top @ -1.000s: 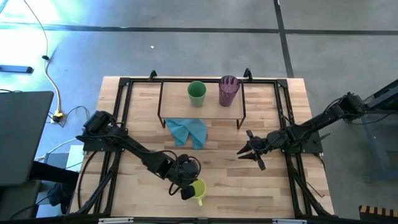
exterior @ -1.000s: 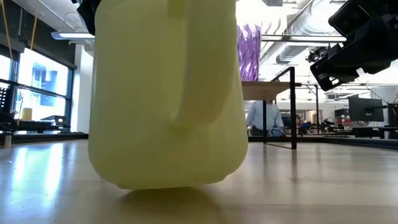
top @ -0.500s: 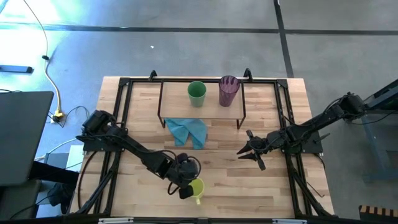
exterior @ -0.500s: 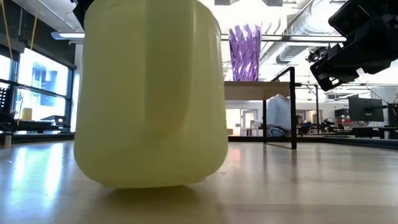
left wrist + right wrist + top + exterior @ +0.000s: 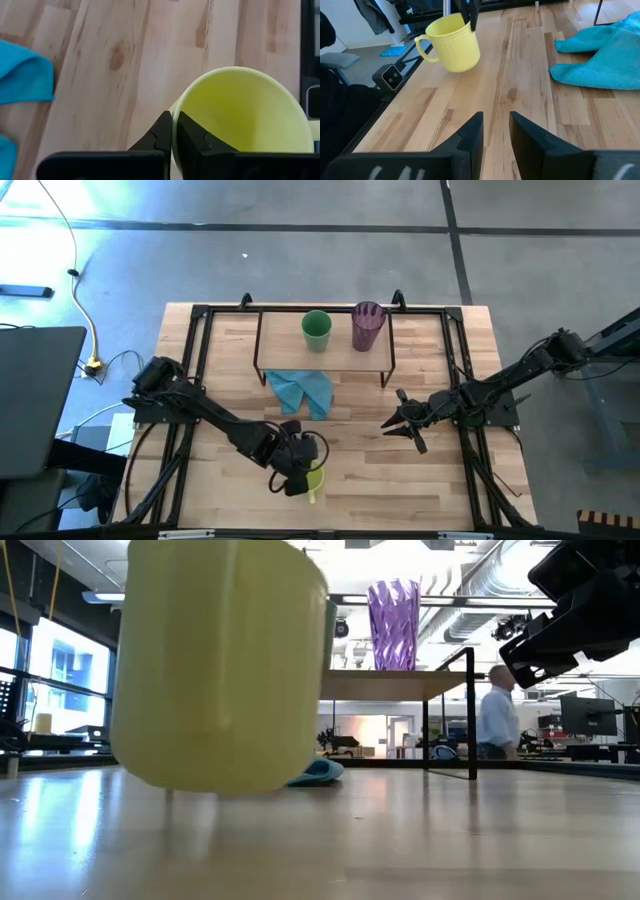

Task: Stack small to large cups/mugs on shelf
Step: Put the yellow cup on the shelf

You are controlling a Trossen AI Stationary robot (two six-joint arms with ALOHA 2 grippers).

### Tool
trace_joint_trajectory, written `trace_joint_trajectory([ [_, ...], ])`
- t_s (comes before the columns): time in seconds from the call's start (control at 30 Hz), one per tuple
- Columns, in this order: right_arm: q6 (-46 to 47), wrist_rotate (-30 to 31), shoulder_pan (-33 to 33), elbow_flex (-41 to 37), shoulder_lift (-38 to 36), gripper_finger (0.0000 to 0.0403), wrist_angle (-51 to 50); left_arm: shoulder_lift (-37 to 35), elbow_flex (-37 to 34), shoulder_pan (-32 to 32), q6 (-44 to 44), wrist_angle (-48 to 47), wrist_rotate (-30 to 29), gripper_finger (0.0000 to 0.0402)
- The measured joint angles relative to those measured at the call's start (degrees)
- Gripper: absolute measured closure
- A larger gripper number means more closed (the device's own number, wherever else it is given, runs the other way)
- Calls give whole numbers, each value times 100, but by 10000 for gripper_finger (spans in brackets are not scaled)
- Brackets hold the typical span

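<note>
- So the left gripper (image 5: 302, 470) is clamped on the rim of the yellow-green mug (image 5: 314, 478) near the front of the tabletop (image 5: 440, 480), one finger inside the wall, one outside. In the low view the mug (image 5: 220, 660) hangs clear of the wood, tilted a bit.
- Biggest worry IMO: it's a thin rim pinch on smooth plastic, so the mug could swing or slip out on the way back — especially since it already hangs crooked and the handle (image 5: 422, 47) weights one side.
- Second worry: the green cup (image 5: 317, 328) and the purple tumbler (image 5: 367, 326) stand side by side on the shelf (image 5: 280, 350), just beside each other. Coming in low could clip the shelf's front edge, and coming in wide could knock the tumbler, which looks tall and tippy.
- Also the tilt — if the mug lands canted in the green cup it might jam on the rim rather than nest.
- The blue cloth (image 5: 301, 390) lies between the mug and the shelf; a low carry could drag it.
- Right gripper (image 5: 408, 423) hangs over the table's right middle, fingers parted, holding nothing, well apart from everything.
- Versus a second ago: the mug was sitting on the wood with its handle facing the low camera; now it's off the surface and turned. From above, the left gripper and mug have shifted slightly. Cups, cloth and right arm haven't budged.
</note>
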Motion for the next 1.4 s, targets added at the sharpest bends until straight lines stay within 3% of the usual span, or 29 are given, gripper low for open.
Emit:
trace_joint_trajectory([
  [0.73, 0, 0, -2, 0, 0, 320, -8, -35, 252, 194, 620, -1000, 391, 401],
  [1.4, 1, 0, 0, 0, 0, 320, -8, -1150, 252, 186, 624, -1524, 26, 401],
])
